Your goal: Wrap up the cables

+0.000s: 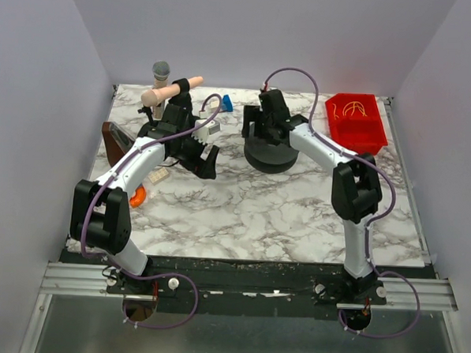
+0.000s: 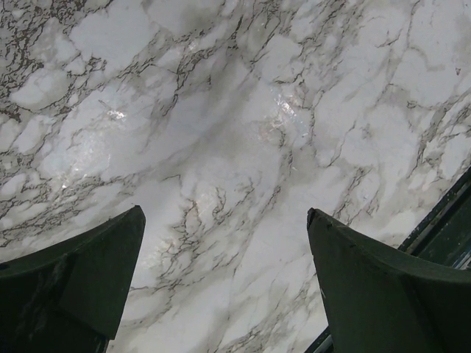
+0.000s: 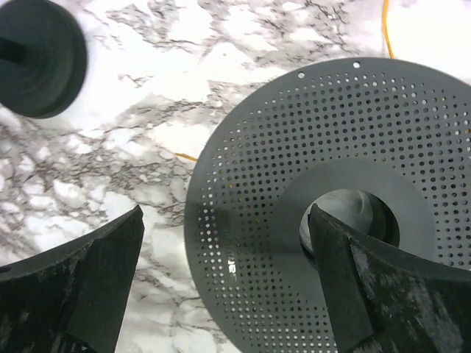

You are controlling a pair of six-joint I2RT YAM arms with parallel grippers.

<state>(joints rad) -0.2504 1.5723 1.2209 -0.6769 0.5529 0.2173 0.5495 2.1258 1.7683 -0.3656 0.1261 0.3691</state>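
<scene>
Perforated disc [image 3: 280, 132]: cut off at right and bottom edges.
Cables [image 3: 385, 29]: one strand exits top edge, another vanishes at disc rim.
Black round object [image 3: 37, 59]: blurred, cropped at left edge.

White-shelled, black-jointed arms [image 1: 141, 160], thick purple hoses [image 1: 292, 71], dark wedge-shaped tool fingers [image 2: 81, 279]

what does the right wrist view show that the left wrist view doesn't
Only the right wrist view: a perforated dark disc with a central hole, a smaller dark round piece at upper left, and thin yellow-orange cable strands. Only the left wrist view: a dark strip at lower right. Both: the marble tabletop, and an open gripper holding nothing, the right gripper and the left gripper.
</scene>
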